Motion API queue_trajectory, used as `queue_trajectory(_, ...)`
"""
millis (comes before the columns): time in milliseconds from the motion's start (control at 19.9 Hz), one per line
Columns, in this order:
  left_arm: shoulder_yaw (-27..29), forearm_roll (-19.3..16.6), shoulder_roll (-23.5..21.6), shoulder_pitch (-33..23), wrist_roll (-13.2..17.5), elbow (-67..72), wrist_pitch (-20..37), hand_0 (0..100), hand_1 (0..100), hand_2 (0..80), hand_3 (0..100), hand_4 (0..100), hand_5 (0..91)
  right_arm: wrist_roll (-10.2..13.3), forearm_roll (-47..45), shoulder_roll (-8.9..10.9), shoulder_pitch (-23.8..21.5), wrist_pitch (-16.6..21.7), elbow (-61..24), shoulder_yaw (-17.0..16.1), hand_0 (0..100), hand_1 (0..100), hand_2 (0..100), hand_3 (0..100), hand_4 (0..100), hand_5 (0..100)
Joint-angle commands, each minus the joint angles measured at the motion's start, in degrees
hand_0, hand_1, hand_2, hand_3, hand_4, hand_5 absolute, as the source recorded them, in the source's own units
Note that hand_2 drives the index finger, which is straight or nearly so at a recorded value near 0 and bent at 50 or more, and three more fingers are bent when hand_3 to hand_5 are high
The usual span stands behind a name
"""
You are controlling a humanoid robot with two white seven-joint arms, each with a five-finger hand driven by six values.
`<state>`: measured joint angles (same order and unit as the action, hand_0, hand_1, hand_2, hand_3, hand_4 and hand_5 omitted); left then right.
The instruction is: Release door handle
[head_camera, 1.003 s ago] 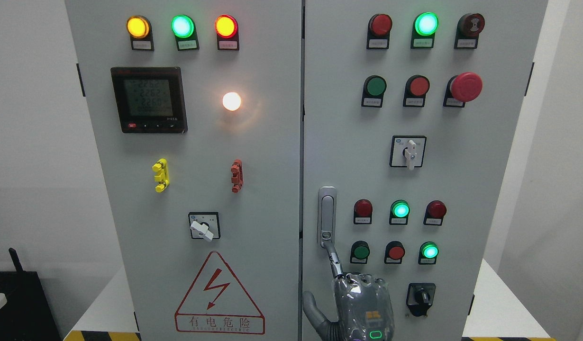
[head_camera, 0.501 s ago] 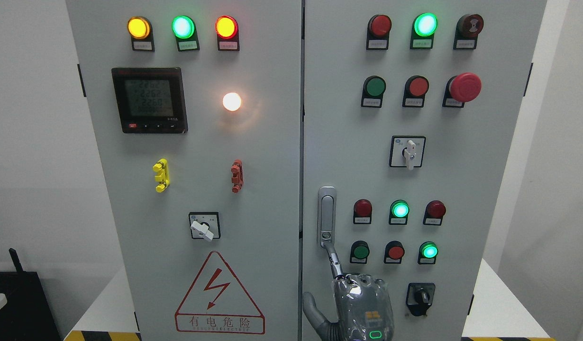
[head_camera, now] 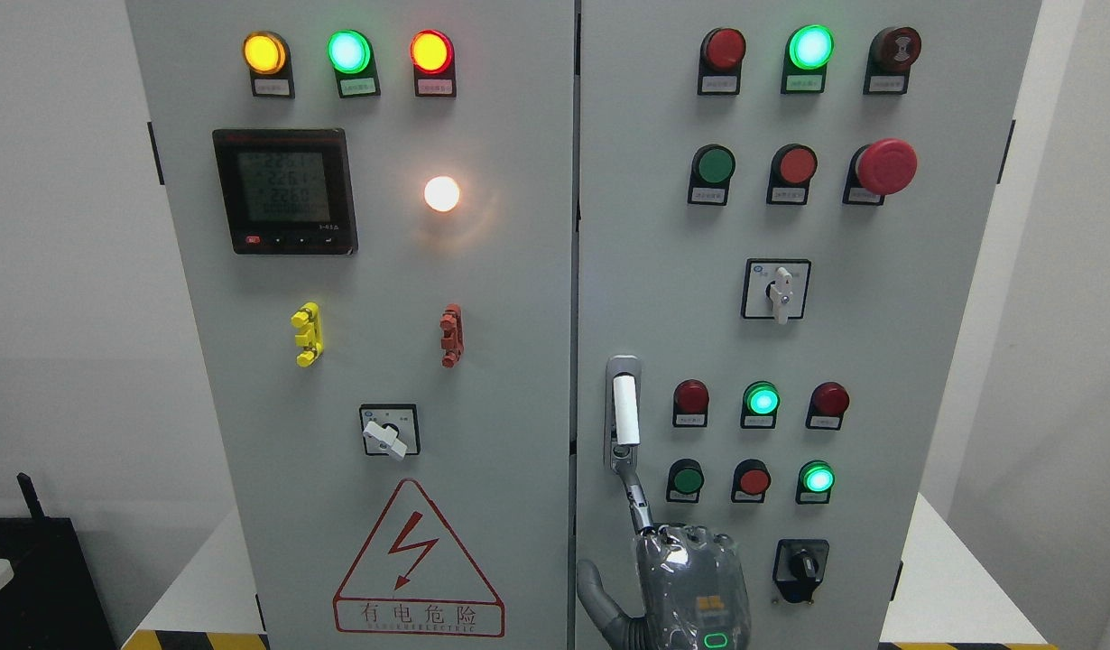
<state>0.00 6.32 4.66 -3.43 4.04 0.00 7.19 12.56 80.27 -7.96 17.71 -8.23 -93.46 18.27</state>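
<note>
Grey and plastic-wrapped, the right hand comes up from the bottom edge with its back to the camera. One finger is stretched straight up so its tip touches the lower end of the handle, and the thumb is splayed to the left. The hand is clamped on nothing; the other fingers are hidden behind the knuckles. The handle stands upright near the left edge of the right door, just right of the seam. Both this door and the left door of the cabinet look closed, so nothing inside shows. Right of the handle are two rows of three round buttons, two of them lit green, and a black knob sits just right of the hand. Higher up are a white-levered switch, a red mushroom button and more lamps. The left door carries a meter, a glowing white lamp, yellow and red clips, another switch and a lightning warning triangle. Nothing stands between hand and handle. Compared with half a second ago, the handle's inner lever now shows bright white where it was grey and flush in its frame; the hand and finger sit almost where they were.
</note>
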Motion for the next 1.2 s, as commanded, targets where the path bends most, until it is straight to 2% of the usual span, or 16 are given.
queue_trajectory(0,-0.7,-0.1,0.0,0.0,-0.1,-0.9,0.0,12,39,0.0,0,0,0.0,1.4,-0.1,0.05,0.1,0.2,-0.9,-0.2,36,36,13,100,100,98)
queue_trajectory(201,-0.7,0.0,0.0,0.0,-0.1,-0.9,0.0,12,39,0.0,0,0,0.0,3.7,-0.3,0.05,-0.3,0.9,-1.6,-0.1,36,36,14,100,100,98)
queue_trajectory(401,-0.7,0.0,0.0,0.0,-0.1,-0.9,0.0,12,39,0.0,0,0,0.0,4.0,-0.3,-0.03,-1.3,1.6,-1.6,-0.2,36,36,17,100,100,98)
queue_trajectory(451,-0.7,-0.1,0.0,0.0,-0.1,-0.9,0.0,12,39,0.0,0,0,0.0,5.1,-0.4,-0.03,-1.6,2.1,-1.6,-0.2,36,36,18,100,100,98)
queue_trajectory(552,-0.7,-0.1,0.0,0.0,-0.2,-0.9,0.0,12,39,0.0,0,0,0.0,7.6,-0.5,-0.03,-1.7,3.0,-1.6,-1.0,36,36,27,100,99,98)
queue_trajectory(602,-0.7,0.0,0.0,0.0,-0.1,-0.9,0.0,12,39,0.0,0,0,0.0,8.1,-0.6,-0.12,-1.8,3.5,-1.6,-1.6,38,36,36,100,93,98)
queue_trajectory(652,-0.7,-0.1,0.0,0.0,-0.1,-0.9,0.0,12,39,0.0,0,0,0.0,8.6,-0.7,-0.12,-1.9,4.2,-1.6,-2.4,41,37,45,100,93,97)
queue_trajectory(752,-0.7,0.0,0.0,0.0,-0.1,-0.9,0.0,12,39,0.0,0,0,0.0,11.4,-2.2,-0.12,-2.2,5.7,-2.2,-3.1,44,37,50,100,90,97)
queue_trajectory(953,-0.7,-0.1,0.0,0.0,-0.1,-0.9,0.0,12,39,0.0,0,0,0.0,11.8,-3.8,-0.21,-4.0,6.5,-3.8,-3.2,48,33,69,100,88,95)
queue_trajectory(1003,-0.7,0.0,0.0,0.0,-0.1,-0.9,0.0,12,39,0.0,0,0,0.0,11.8,-3.9,-0.21,-4.4,6.6,-3.8,-3.2,50,30,78,100,90,95)
queue_trajectory(1153,-0.7,0.0,0.0,0.0,-0.1,-0.9,0.0,12,39,0.0,0,0,0.0,11.7,-5.1,-0.21,-4.9,6.6,-3.9,-3.2,50,27,90,100,100,97)
